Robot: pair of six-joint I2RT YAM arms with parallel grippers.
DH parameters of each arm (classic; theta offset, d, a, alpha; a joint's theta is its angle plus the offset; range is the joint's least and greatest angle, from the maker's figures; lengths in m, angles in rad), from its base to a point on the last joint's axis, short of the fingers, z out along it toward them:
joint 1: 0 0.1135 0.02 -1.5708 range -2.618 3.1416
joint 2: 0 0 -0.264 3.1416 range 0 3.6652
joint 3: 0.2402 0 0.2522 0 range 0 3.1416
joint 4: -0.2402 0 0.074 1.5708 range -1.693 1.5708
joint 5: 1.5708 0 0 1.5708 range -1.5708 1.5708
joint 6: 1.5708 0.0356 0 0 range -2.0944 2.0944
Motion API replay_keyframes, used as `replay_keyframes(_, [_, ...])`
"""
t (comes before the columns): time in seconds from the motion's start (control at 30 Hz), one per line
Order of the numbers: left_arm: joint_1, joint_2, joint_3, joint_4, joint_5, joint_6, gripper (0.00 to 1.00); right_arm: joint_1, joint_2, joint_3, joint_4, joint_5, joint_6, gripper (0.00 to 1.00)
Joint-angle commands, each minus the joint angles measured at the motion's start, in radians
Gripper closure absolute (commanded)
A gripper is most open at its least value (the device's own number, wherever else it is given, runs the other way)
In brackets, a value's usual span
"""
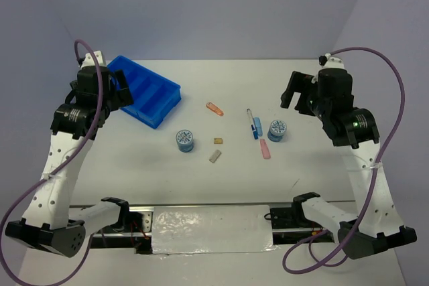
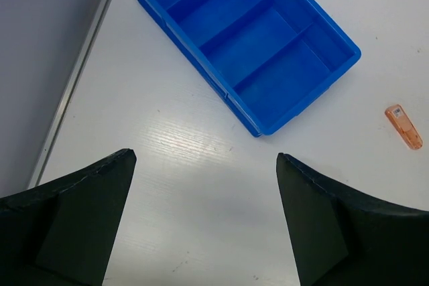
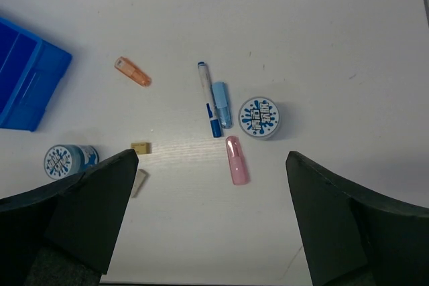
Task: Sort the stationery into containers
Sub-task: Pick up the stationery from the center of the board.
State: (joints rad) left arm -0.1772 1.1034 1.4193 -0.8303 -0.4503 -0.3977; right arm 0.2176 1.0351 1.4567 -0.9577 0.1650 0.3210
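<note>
Top external: left tool [image 2: 206, 159] raised near tray [image 1: 153, 93], apart; right tool [image 3: 211, 155] raised, apart.

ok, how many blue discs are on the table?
2. One disc sits left of the cube, near the middle; the other disc is right of the pen. None seem hidden.

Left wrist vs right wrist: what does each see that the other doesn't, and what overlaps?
Only left wrist: inside the blue tray, its visible compartments empty. Only right wrist: pen, light-blue stick, pink stick, two discs, tan cube, grey block, partly hidden. Shared: the tray (just a corner in right wrist), orange stick, white table.
</note>
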Motion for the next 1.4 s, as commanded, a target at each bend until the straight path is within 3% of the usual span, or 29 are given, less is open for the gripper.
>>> replay_keyframes(0.0, [0.001,0.006,0.009,0.005,0.031,-0.003,0.01,-0.006,-0.035,0.002,0.016,0.015,0.004,0.00])
replay_keyframes(0.17, [-0.007,0.120,0.047,-0.038,0.113,0.004,0.01,-0.006,-0.033,-0.002,0.010,-0.001,0.007,0.00])
replay_keyframes(0.27, [-0.137,0.205,0.062,-0.032,0.089,-0.026,0.01,-0.007,-0.046,-0.044,0.045,-0.082,0.009,0.00])
replay_keyframes(0.3, [-0.251,0.229,0.069,-0.012,0.062,-0.045,0.01,-0.006,-0.047,-0.050,0.054,-0.096,0.016,0.00])
replay_keyframes(0.33, [-0.295,0.262,0.076,-0.003,0.052,-0.052,0.01,-0.006,-0.044,-0.055,0.054,-0.104,0.023,0.00])
replay_keyframes(0.47, [-0.386,0.459,0.095,0.045,0.186,-0.092,0.01,-0.006,-0.018,-0.059,0.031,-0.159,0.030,0.00])
replay_keyframes(0.57, [-0.439,0.542,0.078,0.097,0.190,-0.090,0.01,-0.006,-0.029,-0.082,0.034,-0.215,0.012,0.00])
replay_keyframes(0.83, [-0.450,0.647,0.032,0.097,0.165,-0.069,0.01,-0.004,-0.083,-0.159,0.037,-0.239,-0.002,0.00])
replay_keyframes(1.37, [-0.449,0.633,-0.157,0.187,0.199,-0.078,0.03,-0.004,-0.067,-0.180,0.054,-0.265,-0.011,0.00])
